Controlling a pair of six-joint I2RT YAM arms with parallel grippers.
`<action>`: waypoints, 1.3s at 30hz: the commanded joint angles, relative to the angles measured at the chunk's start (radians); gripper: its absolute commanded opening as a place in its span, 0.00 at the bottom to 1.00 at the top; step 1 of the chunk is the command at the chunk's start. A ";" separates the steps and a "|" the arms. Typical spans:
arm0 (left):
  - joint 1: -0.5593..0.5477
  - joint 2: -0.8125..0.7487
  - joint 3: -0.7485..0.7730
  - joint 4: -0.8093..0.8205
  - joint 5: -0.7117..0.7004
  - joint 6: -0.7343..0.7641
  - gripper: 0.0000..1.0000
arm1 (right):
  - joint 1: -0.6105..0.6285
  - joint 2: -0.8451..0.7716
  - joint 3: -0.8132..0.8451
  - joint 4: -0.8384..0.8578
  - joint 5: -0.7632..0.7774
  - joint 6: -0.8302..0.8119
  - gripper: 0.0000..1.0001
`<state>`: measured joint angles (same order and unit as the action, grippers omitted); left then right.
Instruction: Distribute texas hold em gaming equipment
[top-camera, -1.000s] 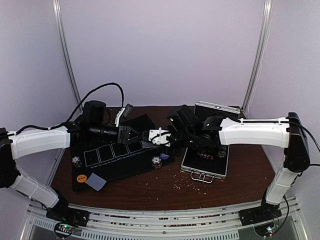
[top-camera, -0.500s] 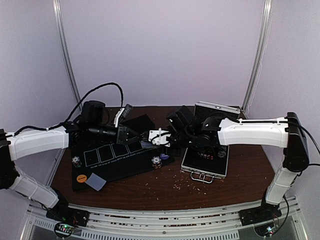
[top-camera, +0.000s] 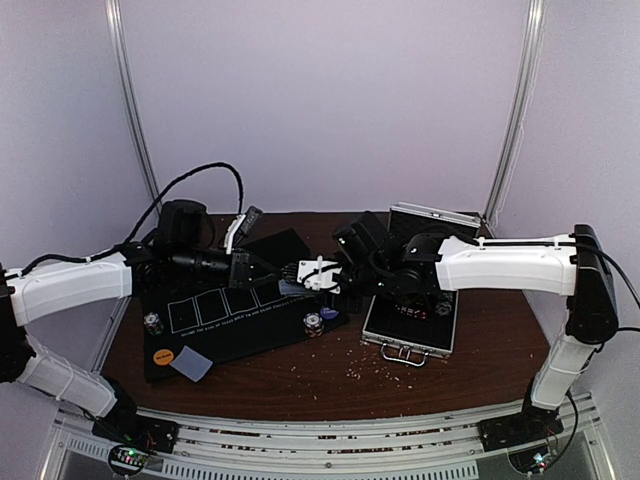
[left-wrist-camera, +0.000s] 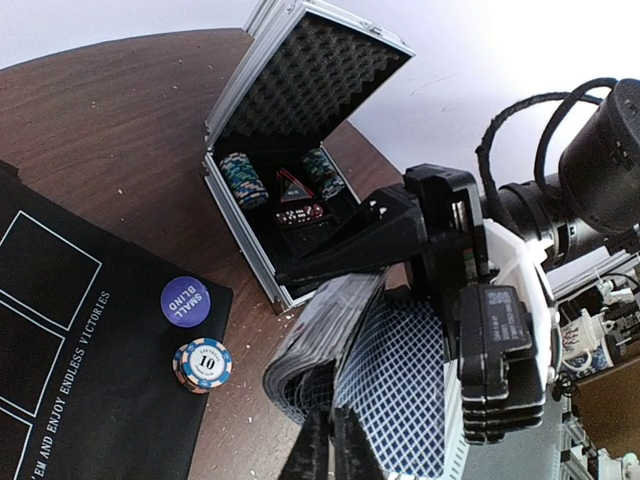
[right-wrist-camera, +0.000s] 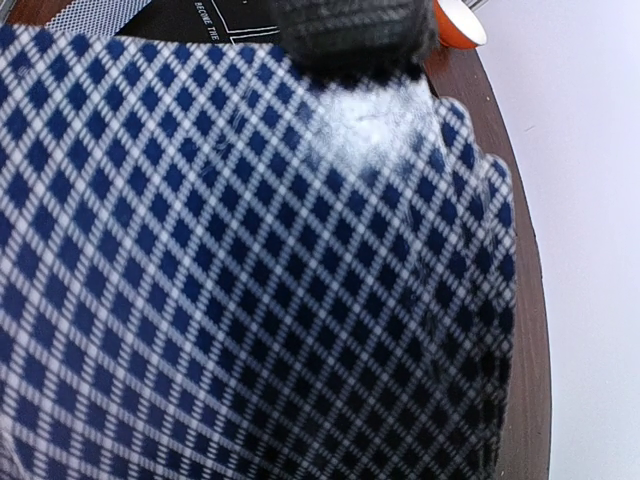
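Note:
My right gripper (top-camera: 322, 273) is shut on a deck of playing cards (left-wrist-camera: 400, 370) with blue lattice backs, held above the table's middle. That deck fills the right wrist view (right-wrist-camera: 250, 280). My left gripper (left-wrist-camera: 335, 445) (top-camera: 283, 270) reaches in from the left, its jaws pinched together on a card at the deck's splayed lower edge. On the black mat (top-camera: 230, 330) lie a purple "small blind" disc (left-wrist-camera: 186, 301), a chip stack marked 10 (left-wrist-camera: 203, 364), another chip stack (top-camera: 152, 322), an orange disc (top-camera: 162, 355) and a grey-blue card (top-camera: 190, 365).
The open silver case (top-camera: 385, 340) sits right of the mat with more chips (left-wrist-camera: 243, 178) in its black lining and its lid (left-wrist-camera: 300, 90) raised. An orange-and-white bowl (right-wrist-camera: 455, 20) shows at the far edge. Crumbs dot the brown table (top-camera: 340, 375).
The left gripper's jaws have closed at the edge of the deck. The right gripper has kept the deck almost still.

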<state>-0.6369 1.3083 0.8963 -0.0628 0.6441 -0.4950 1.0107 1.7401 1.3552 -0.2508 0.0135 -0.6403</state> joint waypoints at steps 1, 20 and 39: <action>0.002 0.046 0.046 0.011 0.035 0.018 0.10 | 0.006 -0.001 0.015 0.014 0.005 0.008 0.42; 0.009 -0.020 0.053 -0.025 0.017 0.050 0.00 | -0.008 -0.005 -0.009 0.016 0.034 0.003 0.42; 0.049 -0.056 0.045 0.014 0.034 0.021 0.00 | -0.040 -0.022 -0.043 0.028 0.026 0.022 0.41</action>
<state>-0.6155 1.2789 0.9291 -0.1051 0.6712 -0.4625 0.9760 1.7401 1.3270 -0.2359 0.0368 -0.6285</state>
